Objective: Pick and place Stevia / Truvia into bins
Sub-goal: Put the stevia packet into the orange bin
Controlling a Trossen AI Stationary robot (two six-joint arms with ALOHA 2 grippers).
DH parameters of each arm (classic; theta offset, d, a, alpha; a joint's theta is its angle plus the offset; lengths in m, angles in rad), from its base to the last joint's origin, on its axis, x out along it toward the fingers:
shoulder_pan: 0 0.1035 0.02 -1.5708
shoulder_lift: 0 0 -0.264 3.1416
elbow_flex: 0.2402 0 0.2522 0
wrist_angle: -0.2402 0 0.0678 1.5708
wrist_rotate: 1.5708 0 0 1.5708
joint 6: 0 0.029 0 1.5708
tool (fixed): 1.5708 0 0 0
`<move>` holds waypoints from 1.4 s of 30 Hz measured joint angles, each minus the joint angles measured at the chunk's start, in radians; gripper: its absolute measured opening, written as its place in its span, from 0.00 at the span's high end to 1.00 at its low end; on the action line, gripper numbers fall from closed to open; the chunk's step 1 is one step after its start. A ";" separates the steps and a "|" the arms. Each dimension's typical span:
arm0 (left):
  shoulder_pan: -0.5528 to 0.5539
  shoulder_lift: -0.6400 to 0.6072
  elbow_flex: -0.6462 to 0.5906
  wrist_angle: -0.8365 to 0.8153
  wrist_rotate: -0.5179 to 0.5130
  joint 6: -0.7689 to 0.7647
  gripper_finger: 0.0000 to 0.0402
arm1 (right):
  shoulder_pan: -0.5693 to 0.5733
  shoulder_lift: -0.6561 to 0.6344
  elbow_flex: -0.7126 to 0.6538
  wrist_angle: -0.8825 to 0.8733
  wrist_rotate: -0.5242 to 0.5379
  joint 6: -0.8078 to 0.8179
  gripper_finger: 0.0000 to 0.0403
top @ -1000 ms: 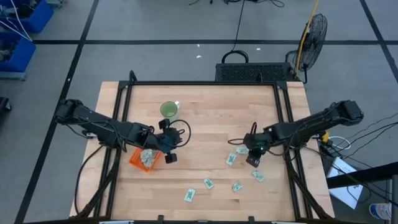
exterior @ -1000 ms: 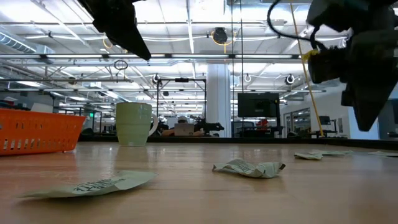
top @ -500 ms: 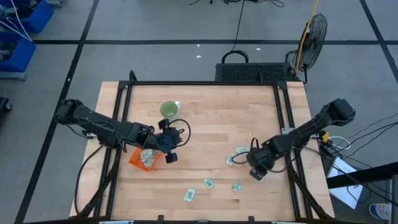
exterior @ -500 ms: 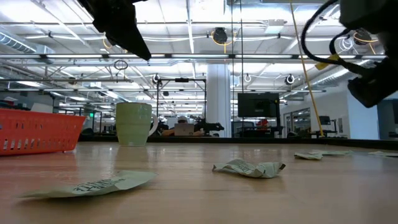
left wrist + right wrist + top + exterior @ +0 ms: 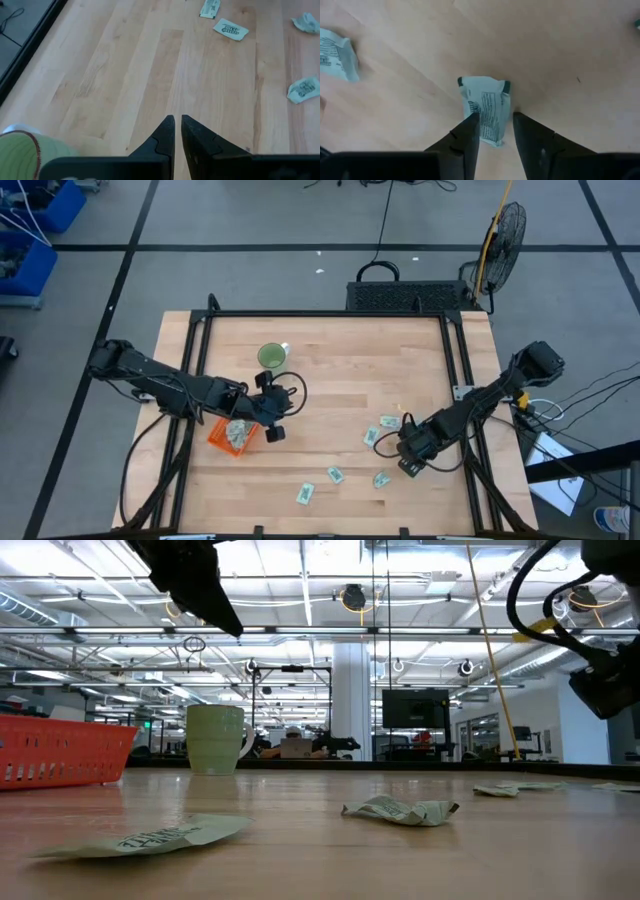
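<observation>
Straddling a Stevia packet point(image 5: 486, 113) flat on the table point(image 5: 330, 370), the right gripper point(image 5: 494, 131) stood with fingers parted on either side, positioned to pinch it. The left gripper point(image 5: 176, 131), nearly shut and empty, waited beside the orange bin point(image 5: 222, 438), which already held packets.

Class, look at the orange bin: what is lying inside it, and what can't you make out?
Inside the orange bin, white-and-green packets lie in a small heap. The left gripper sits beside the bin, and its arm covers part of it, so the number of packets and the bin's floor cannot be made out.
</observation>
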 joint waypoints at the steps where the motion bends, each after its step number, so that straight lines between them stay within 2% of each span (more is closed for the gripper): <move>1: 0.000 0.000 0.000 0.001 0.000 0.015 0.90 | 0.005 0.009 0.000 -0.002 0.006 0.002 0.72; 5: 0.007 0.000 0.000 0.017 0.000 0.056 0.90 | 0.015 0.017 -0.001 0.000 0.034 0.002 0.78; 10: 0.029 0.000 0.000 0.022 0.000 0.032 0.90 | 0.017 -0.023 -0.006 0.002 0.080 0.000 0.96; 13: 0.045 0.000 0.000 0.022 0.000 0.031 0.90 | 0.018 -0.059 -0.009 0.020 0.132 0.008 0.98; 17: 0.062 0.000 0.000 0.022 0.000 0.003 0.90 | 0.014 -0.102 -0.007 0.083 0.369 0.011 0.99; 19: 0.070 0.000 0.000 0.023 0.007 -0.015 0.90 | 0.012 -0.107 -0.009 0.145 0.515 -0.073 1.00; 22: 0.077 0.024 0.002 0.038 0.022 -0.026 0.90 | -0.001 -0.110 -0.007 0.280 0.796 -0.302 0.99; 26: 0.077 0.080 0.003 0.114 0.032 -0.015 0.90 | -0.036 -0.088 -0.007 0.507 1.156 -0.696 1.00; 28: 0.077 0.115 0.001 0.139 0.035 0.010 0.90 | -0.067 -0.069 -0.007 0.647 1.300 -0.891 1.00; 30: 0.077 0.159 0.001 0.210 0.035 0.055 0.90 | -0.105 -0.045 -0.006 0.775 1.372 -1.042 1.00; 32: 0.077 0.194 0.002 0.248 0.035 0.110 0.90 | -0.150 -0.030 -0.007 0.884 1.376 -1.157 1.00; 36: 0.077 0.274 0.001 0.387 0.028 0.213 0.90 | -0.240 -0.015 -0.007 0.999 1.247 -1.286 0.99; 39: 0.083 0.331 0.003 0.557 0.027 0.248 0.90 | -0.299 -0.012 -0.005 1.034 1.124 -1.311 0.99; 42: 0.090 0.367 0.001 0.657 0.025 0.237 0.90 | -0.341 -0.012 -0.006 1.049 1.034 -1.317 0.99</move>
